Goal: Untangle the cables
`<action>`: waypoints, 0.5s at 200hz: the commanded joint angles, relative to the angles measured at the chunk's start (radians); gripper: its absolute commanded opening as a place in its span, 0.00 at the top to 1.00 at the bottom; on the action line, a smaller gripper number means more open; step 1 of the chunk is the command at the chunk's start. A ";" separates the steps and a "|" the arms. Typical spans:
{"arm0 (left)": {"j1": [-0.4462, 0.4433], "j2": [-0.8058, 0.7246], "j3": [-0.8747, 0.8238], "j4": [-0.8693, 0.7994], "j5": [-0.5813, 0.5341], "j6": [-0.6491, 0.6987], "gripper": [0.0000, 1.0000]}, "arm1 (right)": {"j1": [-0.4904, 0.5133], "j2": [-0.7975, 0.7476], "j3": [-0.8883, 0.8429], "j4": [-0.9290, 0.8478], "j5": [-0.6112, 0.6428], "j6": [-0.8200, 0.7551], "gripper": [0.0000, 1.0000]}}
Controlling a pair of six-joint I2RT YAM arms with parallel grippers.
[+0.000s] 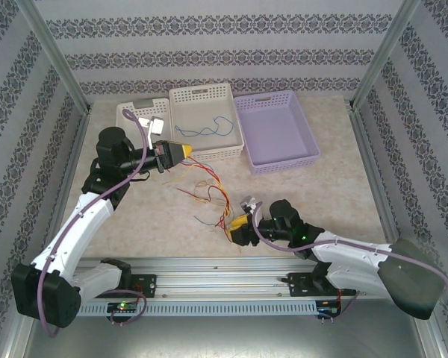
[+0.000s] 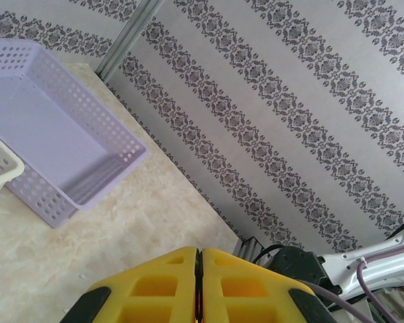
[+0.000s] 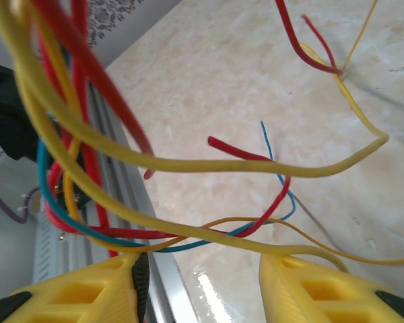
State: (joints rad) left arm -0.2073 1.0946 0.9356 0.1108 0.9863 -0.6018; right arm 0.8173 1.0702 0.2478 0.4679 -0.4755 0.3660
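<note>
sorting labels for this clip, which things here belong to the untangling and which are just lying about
Job:
- cables
- left gripper, shut on the cables
- right gripper, open
- blue cable in the white basket

Lying about:
- purple basket
- small basket

cables blurred close up, purple basket cropped left

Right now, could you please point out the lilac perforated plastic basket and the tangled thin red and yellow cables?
Lilac perforated plastic basket [image 1: 284, 163]: top external view, on its near wall.
Tangled thin red and yellow cables [image 3: 188, 163]: right wrist view, on a yellow strand.
</note>
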 commanded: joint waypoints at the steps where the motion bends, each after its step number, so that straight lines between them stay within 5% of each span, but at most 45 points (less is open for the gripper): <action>1: 0.013 -0.020 -0.018 0.094 0.035 -0.033 1.00 | 0.017 0.022 0.033 0.010 0.106 -0.047 0.53; 100: 0.017 -0.046 -0.022 0.061 0.020 -0.008 1.00 | 0.033 -0.241 -0.048 -0.097 0.327 -0.078 0.43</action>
State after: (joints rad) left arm -0.2024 1.0664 0.9203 0.1211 0.9905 -0.6113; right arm 0.8425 0.8555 0.2207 0.3904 -0.2310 0.3080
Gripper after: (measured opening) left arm 0.090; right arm 0.555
